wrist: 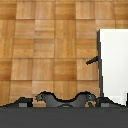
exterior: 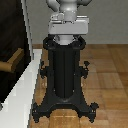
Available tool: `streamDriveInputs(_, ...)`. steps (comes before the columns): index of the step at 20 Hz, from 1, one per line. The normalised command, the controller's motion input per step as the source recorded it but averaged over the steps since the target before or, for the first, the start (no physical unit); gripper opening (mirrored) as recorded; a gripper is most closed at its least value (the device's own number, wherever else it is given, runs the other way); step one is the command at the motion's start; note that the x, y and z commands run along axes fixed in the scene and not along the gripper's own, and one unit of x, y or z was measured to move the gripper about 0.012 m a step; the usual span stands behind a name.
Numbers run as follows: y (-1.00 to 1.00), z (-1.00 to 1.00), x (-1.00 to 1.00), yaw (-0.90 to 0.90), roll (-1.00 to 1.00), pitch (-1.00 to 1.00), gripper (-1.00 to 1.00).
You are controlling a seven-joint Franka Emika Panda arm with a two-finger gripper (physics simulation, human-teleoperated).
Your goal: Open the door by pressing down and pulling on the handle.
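The door point(exterior: 11, 27) is a tall dark panel at the exterior view's left, set in a white frame point(exterior: 27, 82). The tan handle point(exterior: 11, 62) sticks out from the panel at mid height, its squared end toward the pedestal. My gripper's wide grey-white hand shows above the pedestal in the exterior view. In the wrist view a white block point(wrist: 112, 62) stands over the wood floor, and a short dark bar point(wrist: 92, 61) sticks out of its side; I cannot tell whether that bar is the handle.
The black robot pedestal point(exterior: 65, 70) with spread feet stands on the wood floor point(exterior: 107, 75), right beside the white frame. Its feet also show in the wrist view point(wrist: 62, 99). A dark band point(wrist: 64, 117) fills the wrist view's edge.
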Motion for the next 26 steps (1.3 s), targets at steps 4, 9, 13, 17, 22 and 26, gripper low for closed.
streamDriveInputs(4,-1.00,0.00,0.00,0.00,0.00,0.00,1.00)
streamDriveInputs(9,-0.60,0.00,0.00,0.00,0.00,0.00,1.00)
streamDriveInputs(13,-0.50,0.00,0.00,0.00,0.00,0.00,1.00)
streamDriveInputs(17,-0.75,0.00,0.00,0.00,0.00,0.00,1.00)
streamDriveInputs(22,-0.40,0.00,0.00,-0.06,0.00,0.00,1.00)
streamDriveInputs(26,-0.50,0.00,0.00,-0.11,0.00,0.00,1.00)
